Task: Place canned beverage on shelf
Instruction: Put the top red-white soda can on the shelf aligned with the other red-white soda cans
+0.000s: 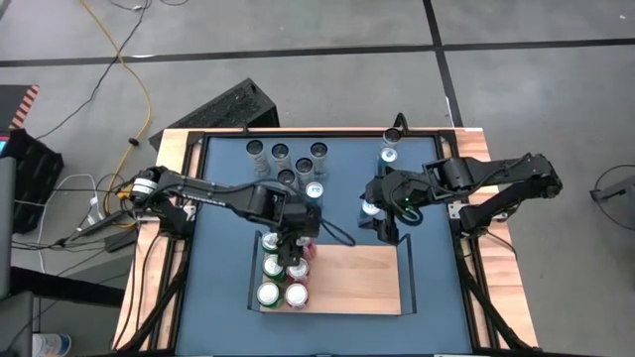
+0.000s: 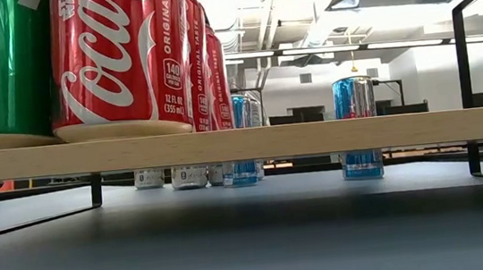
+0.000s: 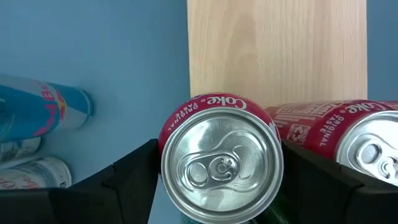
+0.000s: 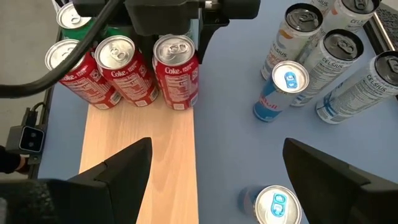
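Left gripper clamped on a Coke can at the shelf back-left corner, extending the can rows packed left to leave bare board. Right gripper open, hovering near the blue cans, likely next pick.

overhead, table-level and wrist views share the shelf.

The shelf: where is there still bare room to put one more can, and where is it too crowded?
The shelf is bare wood from the Coke cans to its right rail. Its left end is crowded: cans stand packed there, with the left gripper around one. The right gripper hangs open nearby.
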